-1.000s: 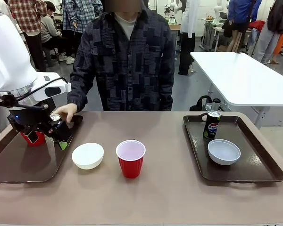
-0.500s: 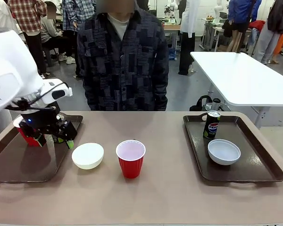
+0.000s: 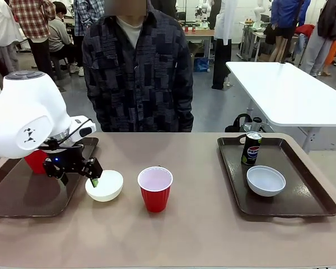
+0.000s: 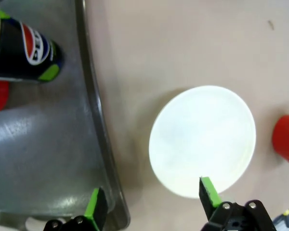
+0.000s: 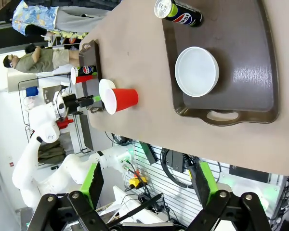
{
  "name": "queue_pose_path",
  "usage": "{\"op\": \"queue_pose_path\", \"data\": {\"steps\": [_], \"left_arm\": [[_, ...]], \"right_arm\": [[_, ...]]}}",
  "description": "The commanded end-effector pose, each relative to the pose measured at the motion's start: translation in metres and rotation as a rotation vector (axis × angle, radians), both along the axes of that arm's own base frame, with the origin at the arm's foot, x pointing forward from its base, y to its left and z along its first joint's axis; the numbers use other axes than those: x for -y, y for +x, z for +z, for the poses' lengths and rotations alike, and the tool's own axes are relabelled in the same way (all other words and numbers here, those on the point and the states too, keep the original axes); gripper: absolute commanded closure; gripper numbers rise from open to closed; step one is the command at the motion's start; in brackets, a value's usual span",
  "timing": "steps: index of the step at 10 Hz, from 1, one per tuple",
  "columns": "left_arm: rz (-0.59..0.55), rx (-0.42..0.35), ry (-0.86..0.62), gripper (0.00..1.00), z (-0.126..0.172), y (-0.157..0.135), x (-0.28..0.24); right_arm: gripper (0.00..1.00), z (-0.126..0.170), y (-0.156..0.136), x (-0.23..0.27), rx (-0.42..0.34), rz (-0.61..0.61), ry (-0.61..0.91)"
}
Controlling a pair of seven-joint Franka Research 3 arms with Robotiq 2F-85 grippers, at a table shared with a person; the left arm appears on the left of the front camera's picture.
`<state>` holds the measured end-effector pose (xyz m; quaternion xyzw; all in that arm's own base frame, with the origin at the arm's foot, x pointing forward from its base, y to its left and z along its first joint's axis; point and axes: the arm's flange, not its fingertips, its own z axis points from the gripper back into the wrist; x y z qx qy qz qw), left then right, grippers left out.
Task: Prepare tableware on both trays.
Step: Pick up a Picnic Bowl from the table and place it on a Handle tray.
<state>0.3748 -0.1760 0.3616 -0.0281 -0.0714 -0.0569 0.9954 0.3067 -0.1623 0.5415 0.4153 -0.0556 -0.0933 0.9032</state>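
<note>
**Each tray one piece short**

The left tray (image 3: 22, 197) holds a red cup (image 3: 35, 161) and a can (image 4: 24, 50). Its bowl (image 3: 105, 185) sits on the bench (image 3: 201, 224) just beside it, with the left end effector (image 3: 79, 177) wide open and empty over the bowl's edge. The right tray (image 3: 303, 197) has a second can (image 3: 251, 148) and second bowl (image 3: 265, 180). The second cup (image 3: 155, 189) stands mid-bench. The right end effector (image 5: 149, 178) hangs open, empty.

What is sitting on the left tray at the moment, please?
A red cup and a dark can stand on the left tray; the left arm covers part of its far end.
</note>
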Motion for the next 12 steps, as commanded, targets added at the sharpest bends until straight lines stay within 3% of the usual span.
{"op": "queue_pose_path", "data": {"steps": [1,3,4,12], "left_arm": [[0.032,0.047,0.029,0.00,0.000,0.008,0.013],[0.040,0.061,0.035,0.00,-0.009,0.016,0.016],[0.046,0.062,0.034,0.05,-0.014,0.020,0.018],[0.041,0.038,0.011,0.81,-0.024,0.024,0.020]], "right_arm": [[0.00,0.001,0.000,0.000,0.007,0.003,0.012],[0.00,0.001,0.000,0.000,0.007,0.003,0.012],[0.00,0.001,0.000,0.000,0.007,0.003,0.012],[0.00,0.001,0.000,0.000,0.007,0.003,0.012]]}}
